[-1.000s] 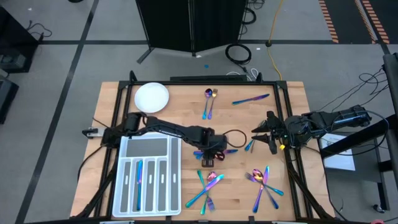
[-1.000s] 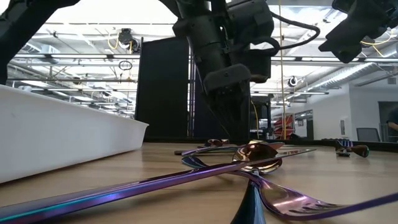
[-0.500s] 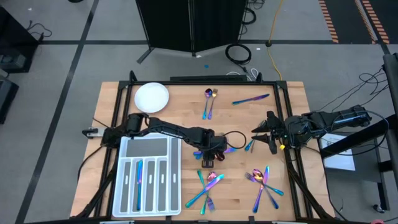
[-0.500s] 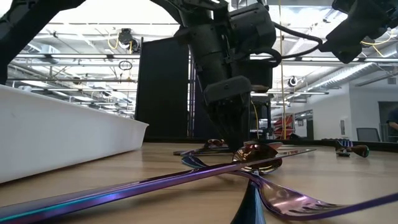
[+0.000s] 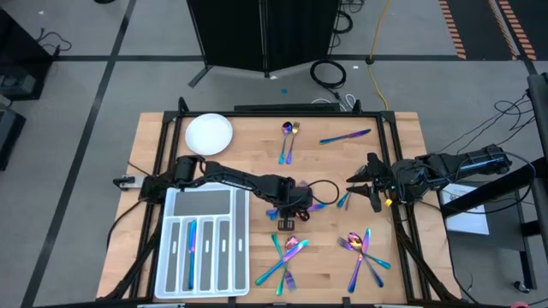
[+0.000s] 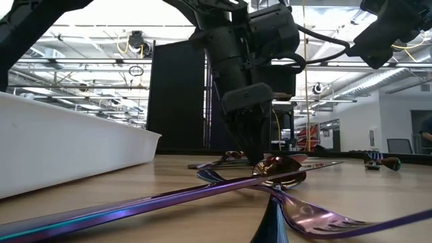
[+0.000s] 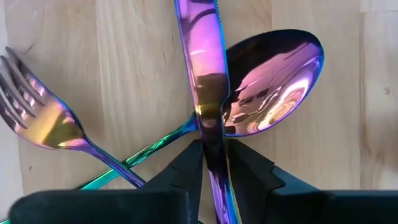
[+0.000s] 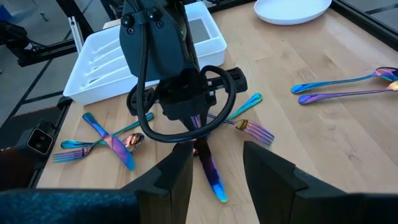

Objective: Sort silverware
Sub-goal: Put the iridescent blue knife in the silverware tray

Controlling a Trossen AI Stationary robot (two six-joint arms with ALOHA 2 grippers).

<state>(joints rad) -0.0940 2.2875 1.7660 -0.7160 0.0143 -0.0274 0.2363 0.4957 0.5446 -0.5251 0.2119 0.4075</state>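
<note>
Near the table's middle a rainbow knife point(image 7: 205, 93) lies across a spoon point(image 7: 273, 81), with a fork point(image 7: 40, 121) beside them. My left gripper point(image 5: 291, 216) points steeply down over this pile and is shut on the knife. My right gripper point(image 5: 364, 184) hangs open above the table's right edge, with nothing between its fingers point(image 8: 180, 177). More silverware lies in loose groups at the far middle point(image 5: 288, 141), the far right point(image 5: 345, 136), the near middle point(image 5: 285, 257) and the near right point(image 5: 364, 252). My left gripper pinches the knife's handle point(image 7: 214, 165) between its two fingers point(image 7: 189, 171), one on each long edge. The fingers come steeply from above and lie across the knife. The knife still lies flat, resting over the spoon's neck and on the table.
A translucent white compartment tray point(image 5: 175, 257) with one blue piece in it stands at the near left. A white round plate point(image 5: 209, 133) sits at the far left. Another piece point(image 5: 344, 198) lies below my right gripper. Bare wood shows between the groups.
My left gripper has sunk a little onto the pile in the middle of the table, its fingertips now down at the knife. The silverware has stayed where it was.
</note>
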